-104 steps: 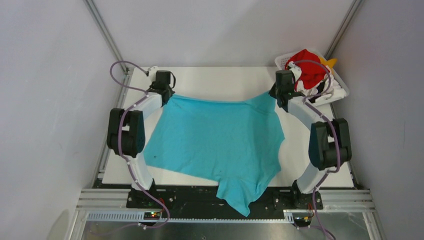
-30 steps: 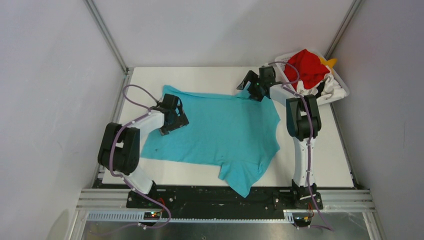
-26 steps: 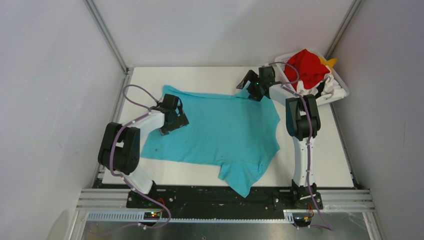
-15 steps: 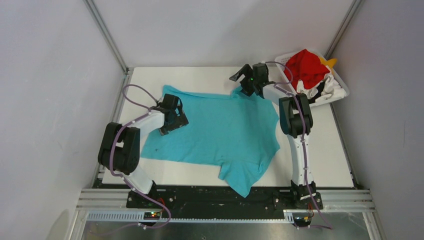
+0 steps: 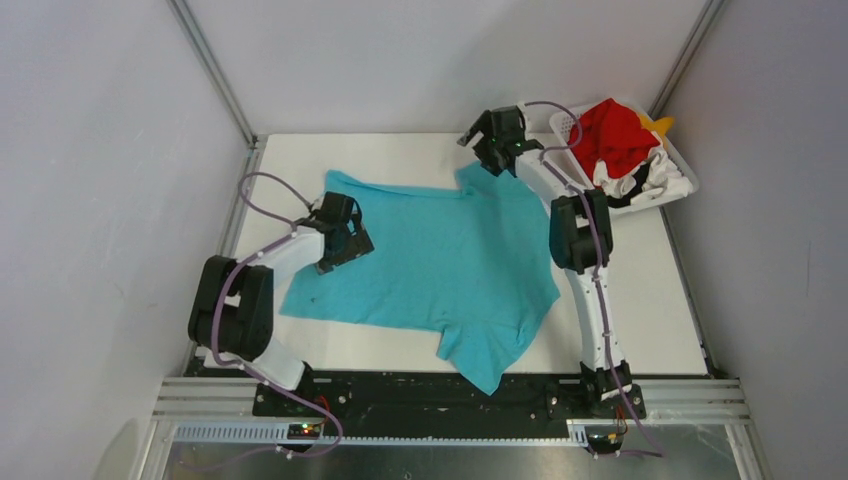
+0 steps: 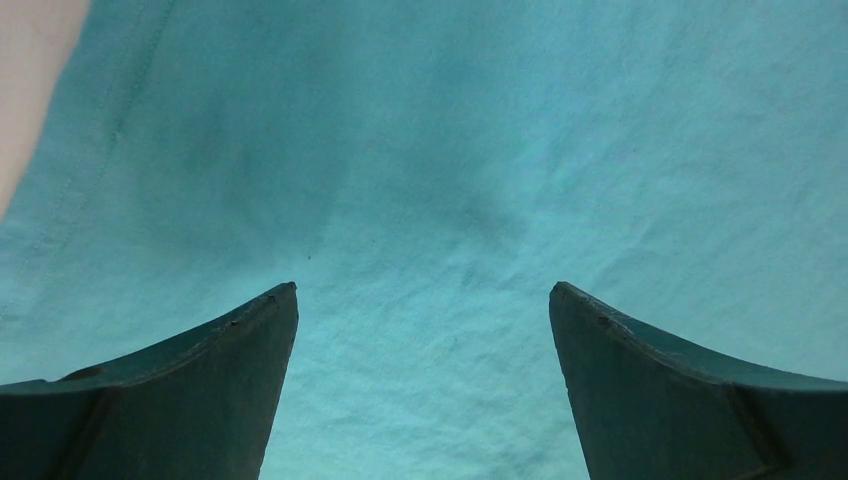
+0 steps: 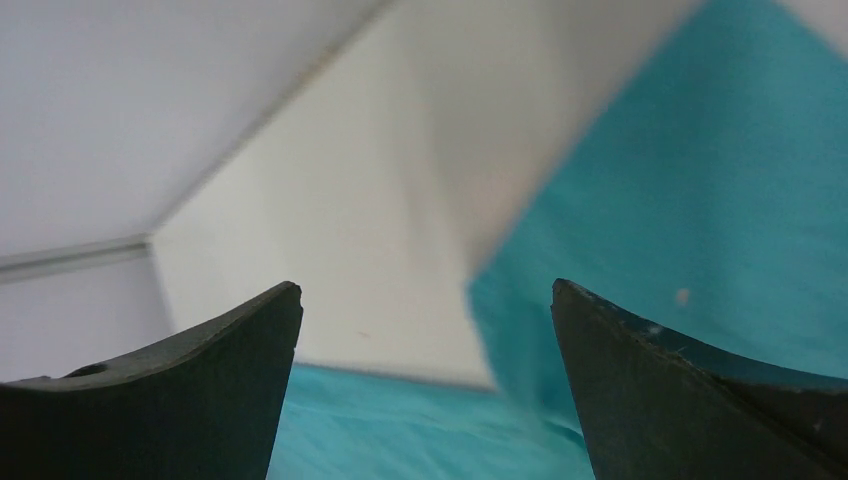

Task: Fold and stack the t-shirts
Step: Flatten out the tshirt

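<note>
- Teal t-shirt [image 5: 440, 260]: spread flat, ready for folding.
- Left gripper [image 6: 423, 290]: fingers parted, empty, cloth directly beneath.
- Right gripper [image 7: 425, 285]: fingers parted, empty, shirt corner beneath right finger.

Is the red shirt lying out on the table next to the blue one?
No, the red shirt sits piled in the white basket, apart from the teal shirt.

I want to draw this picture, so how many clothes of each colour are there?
Teal shirt: 1
Red shirt: 1
Yellow-orange cloth: 1
White-and-black cloth: 1
Total: 4
</note>
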Motion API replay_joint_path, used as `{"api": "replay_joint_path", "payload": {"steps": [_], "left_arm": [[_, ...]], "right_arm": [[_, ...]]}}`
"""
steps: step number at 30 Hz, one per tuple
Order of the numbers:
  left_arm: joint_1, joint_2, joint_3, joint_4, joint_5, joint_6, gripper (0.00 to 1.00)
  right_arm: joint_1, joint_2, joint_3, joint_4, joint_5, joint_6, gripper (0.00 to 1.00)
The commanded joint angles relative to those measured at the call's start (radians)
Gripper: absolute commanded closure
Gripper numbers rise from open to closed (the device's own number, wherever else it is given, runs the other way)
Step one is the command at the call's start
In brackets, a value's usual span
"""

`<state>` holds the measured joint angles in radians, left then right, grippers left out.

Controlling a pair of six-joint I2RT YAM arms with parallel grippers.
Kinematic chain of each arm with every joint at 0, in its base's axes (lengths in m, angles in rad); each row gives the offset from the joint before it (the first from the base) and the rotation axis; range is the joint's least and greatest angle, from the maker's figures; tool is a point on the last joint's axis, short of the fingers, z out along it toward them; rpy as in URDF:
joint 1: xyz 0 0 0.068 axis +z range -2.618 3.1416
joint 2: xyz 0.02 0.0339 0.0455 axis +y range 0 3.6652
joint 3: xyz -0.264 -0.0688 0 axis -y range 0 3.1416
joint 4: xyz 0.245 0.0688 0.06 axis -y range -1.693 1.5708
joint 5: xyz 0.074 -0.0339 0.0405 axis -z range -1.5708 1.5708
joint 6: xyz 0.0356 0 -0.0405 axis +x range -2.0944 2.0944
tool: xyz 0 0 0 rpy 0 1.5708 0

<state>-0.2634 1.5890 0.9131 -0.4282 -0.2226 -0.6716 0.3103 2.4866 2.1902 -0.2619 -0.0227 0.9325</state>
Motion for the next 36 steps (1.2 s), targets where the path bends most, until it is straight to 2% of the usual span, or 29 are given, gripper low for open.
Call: {"api": "replay_joint_path", "payload": {"steps": [1,3,6,8,11,13,15,19,24,32,36], "left_arm": [[0.0,-0.075,-0.021,0.015,-0.031,0.003,0.0],[0.0,-0.101,-0.036,0.013,-0.034,-0.006,0.0],[0.001,-0.171,-0.072,0.005,-0.069,-0.025,0.0],[0.004,-0.216,-0.106,0.001,-0.095,-0.043,0.0],[0.013,-0.256,-0.156,0.002,-0.083,-0.065,0.0],[0.014,-0.253,-0.172,0.005,-0.081,-0.07,0.0],[0.02,-0.227,-0.179,0.01,-0.067,-0.074,0.0],[0.034,-0.142,-0.182,0.039,-0.024,-0.091,0.0],[0.038,-0.141,-0.185,0.056,-0.028,-0.116,0.0],[0.042,-0.04,-0.091,0.053,0.041,-0.116,0.0],[0.042,-0.036,-0.077,0.041,0.022,-0.128,0.0]], "right_arm": [[-0.023,-0.257,-0.206,-0.062,0.076,-0.186,0.01],[-0.022,-0.373,-0.318,-0.096,0.087,-0.274,0.01],[-0.011,-0.549,-0.596,-0.121,0.151,-0.355,0.01],[0.001,-0.677,-0.787,-0.124,0.204,-0.356,0.01],[0.016,-0.835,-0.981,-0.158,0.207,-0.332,0.01],[0.024,-0.889,-1.137,-0.153,0.182,-0.307,0.01],[0.025,-0.916,-1.212,-0.136,0.157,-0.286,0.01],[0.001,-0.884,-1.248,-0.101,0.133,-0.269,0.01],[-0.061,-0.808,-1.236,-0.063,0.087,-0.263,0.01],[-0.148,-0.688,-1.132,-0.022,0.039,-0.305,0.01],[-0.171,-0.64,-1.059,-0.044,0.057,-0.317,0.01]]}}
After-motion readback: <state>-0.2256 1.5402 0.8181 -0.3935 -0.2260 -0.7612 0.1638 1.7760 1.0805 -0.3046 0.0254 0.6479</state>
